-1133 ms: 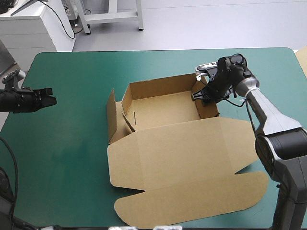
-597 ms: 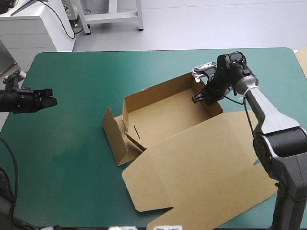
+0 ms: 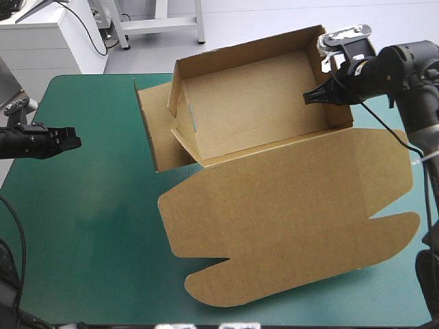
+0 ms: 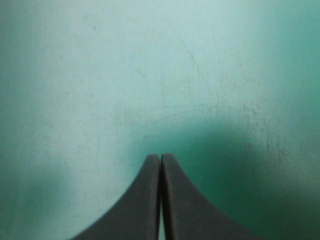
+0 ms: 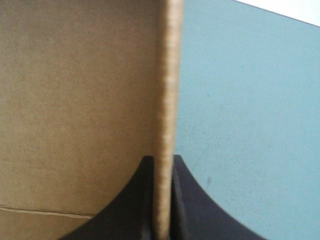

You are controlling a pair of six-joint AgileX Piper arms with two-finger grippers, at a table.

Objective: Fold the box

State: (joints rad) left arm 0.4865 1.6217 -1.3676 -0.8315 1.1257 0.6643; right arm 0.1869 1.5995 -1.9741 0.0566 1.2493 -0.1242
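The box (image 3: 254, 103) is seen as plain brown board. Its open tray is held up off the table and tipped, so that the inside faces the high view. Its lid (image 3: 288, 205) is spread flat from the tray's near wall toward the table's near edge. Whether the lid's rounded flaps touch the cover cannot be told. A loose side flap (image 3: 152, 130) stands out on the tray's left, well away from both sets of jaws. A short slit (image 3: 194, 122) is cut in the tray floor, and teal-green shows through it.

The tray's right side wall (image 3: 337, 103) is gripped by the right gripper (image 3: 310, 97). In the right wrist view the jaws are all but closed, with the wall's cut edge standing between the black fingers (image 5: 182, 200). Board lies to one side of them and cover to the other.

The left gripper (image 3: 72, 142) is held over the table's left edge, well apart from the box. Its jaws are pressed together at the tips, with nothing between them.

The teal-green cover (image 4: 100, 75) ahead of the left jaws is marked with faint scratches and scuffs. Beyond the table's far left corner a white cabinet (image 3: 41, 41) stands on a pale grey floor (image 3: 274, 34).
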